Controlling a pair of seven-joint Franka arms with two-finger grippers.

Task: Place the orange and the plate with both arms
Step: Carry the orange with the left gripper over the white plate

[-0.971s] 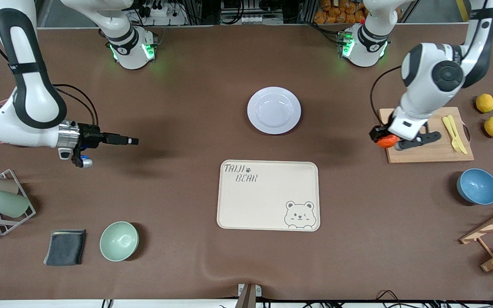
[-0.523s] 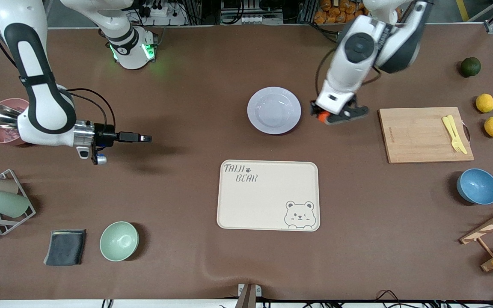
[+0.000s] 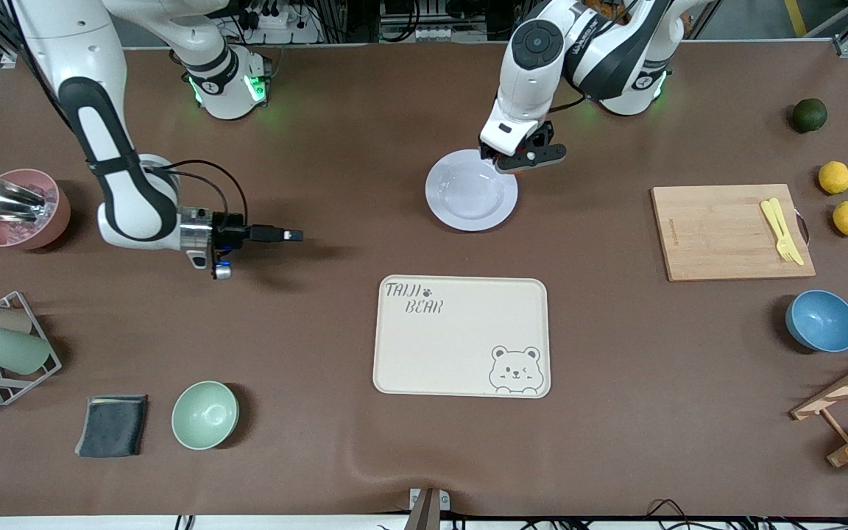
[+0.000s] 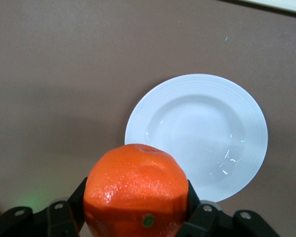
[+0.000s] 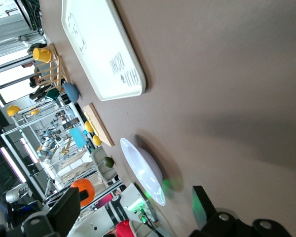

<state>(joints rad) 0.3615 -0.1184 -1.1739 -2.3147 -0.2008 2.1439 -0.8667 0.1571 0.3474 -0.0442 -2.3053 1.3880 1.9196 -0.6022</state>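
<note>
Over the plate's (image 3: 471,190) rim, on the side toward the bases, the left gripper (image 3: 520,156) hangs in the front view; the orange is hidden there under the wrist. Bare brown table (image 3: 336,147) surrounds the plate on every side, with the cream tray (image 3: 461,337) nearer the camera and the cutting board (image 3: 732,232) well apart toward the left arm's end. Low over open table toward the right arm's end, the right gripper (image 3: 288,235) points at the plate, fingers wide open on nothing.

From the left wrist view, the orange (image 4: 136,190) sits clamped between both black fingers (image 4: 71,207), above the table just beside the plate (image 4: 197,133), whose dish is bare.

From the right wrist view, the plate (image 5: 140,170) lies ahead across unobstructed tabletop, the tray (image 5: 101,47) off to one side, the orange (image 5: 82,190) a small spot farther off.
</note>
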